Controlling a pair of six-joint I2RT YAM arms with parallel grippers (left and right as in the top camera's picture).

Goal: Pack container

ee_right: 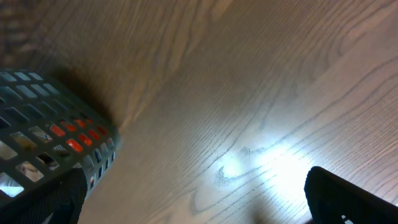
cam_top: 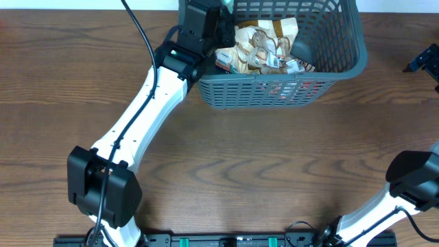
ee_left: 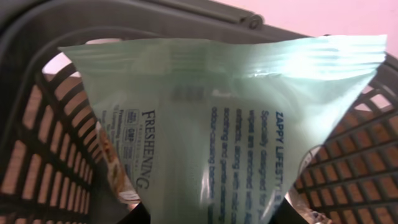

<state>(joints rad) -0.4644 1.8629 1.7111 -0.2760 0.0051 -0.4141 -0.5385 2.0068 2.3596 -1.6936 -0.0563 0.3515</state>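
The container (cam_top: 288,88) is a dark grey slotted basket at the top middle of the overhead view, holding several snack packets (cam_top: 264,46). My left gripper (cam_top: 218,27) reaches over its left rim and is opening around a pale green wipes packet (ee_left: 230,124), which fills the left wrist view with the basket walls (ee_left: 43,155) around it. My right gripper (ee_right: 193,205) hangs over bare table right of the basket, fingers wide apart and empty; the basket's corner (ee_right: 56,143) shows at its left.
The wooden table (cam_top: 260,165) spreads in front of the basket. The left arm (cam_top: 144,116) crosses the table's left half. The right arm's base (cam_top: 411,178) sits at the lower right, with its wrist (cam_top: 429,62) at the right edge.
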